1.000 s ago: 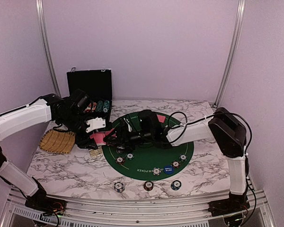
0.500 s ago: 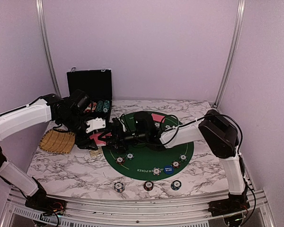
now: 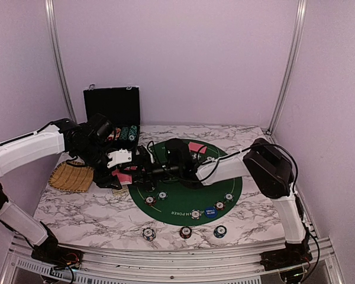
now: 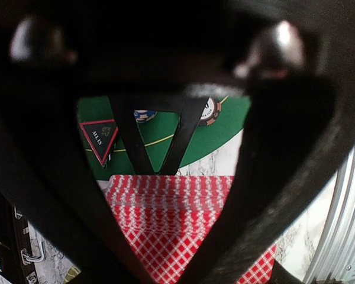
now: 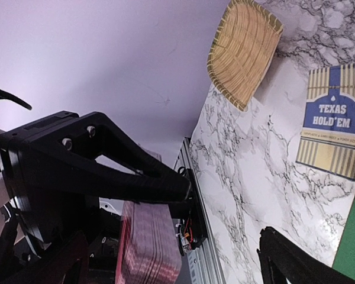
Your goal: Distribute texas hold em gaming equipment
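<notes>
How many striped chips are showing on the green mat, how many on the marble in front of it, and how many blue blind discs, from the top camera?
Mat chips, on the green mat: 5
Front chips, on the marble: 3
Blue small blind disc: 1
Total: 9

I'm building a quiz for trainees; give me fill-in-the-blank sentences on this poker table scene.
1. The left gripper is shut on a red-checked stack of playing ____.
2. The right gripper has its jaws standing ____.
3. The blue-and-cream striped cardboard box on the marble tabletop reads Texas ____.
Missing: cards; open; Hold'em.
</notes>
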### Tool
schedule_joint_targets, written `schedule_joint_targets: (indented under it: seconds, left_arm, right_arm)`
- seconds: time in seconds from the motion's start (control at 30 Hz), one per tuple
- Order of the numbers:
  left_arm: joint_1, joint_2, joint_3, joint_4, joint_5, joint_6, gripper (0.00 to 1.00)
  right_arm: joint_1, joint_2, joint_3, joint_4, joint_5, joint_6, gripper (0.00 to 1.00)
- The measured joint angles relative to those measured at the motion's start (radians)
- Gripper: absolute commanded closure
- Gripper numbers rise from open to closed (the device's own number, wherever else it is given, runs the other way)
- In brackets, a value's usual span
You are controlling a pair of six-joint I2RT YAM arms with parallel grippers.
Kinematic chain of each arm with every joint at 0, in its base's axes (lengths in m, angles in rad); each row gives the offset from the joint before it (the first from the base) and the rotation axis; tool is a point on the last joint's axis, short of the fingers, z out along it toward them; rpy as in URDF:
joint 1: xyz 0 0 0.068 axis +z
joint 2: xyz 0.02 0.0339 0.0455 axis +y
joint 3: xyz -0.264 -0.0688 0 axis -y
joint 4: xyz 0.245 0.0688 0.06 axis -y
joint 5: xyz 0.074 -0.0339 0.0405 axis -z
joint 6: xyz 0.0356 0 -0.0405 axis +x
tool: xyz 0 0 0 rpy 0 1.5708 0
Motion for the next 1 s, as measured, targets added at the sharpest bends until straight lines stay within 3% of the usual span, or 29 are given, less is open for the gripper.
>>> schedule_joint_targets:
  seconds: [0.63,1.0]
  left_arm:
    - [-0.006,0.008,0.0,-0.005,0.012,0.0,0.79]
    - [-0.009,0.01,0.0,-0.016,0.01,-0.001,0.79]
  right_arm:
    - [0.026,0.148,0.183,0.064,-0.051,0.082,0.05]
    - [0.025,0.192,0.196,0.067,-0.074,0.097,0.12]
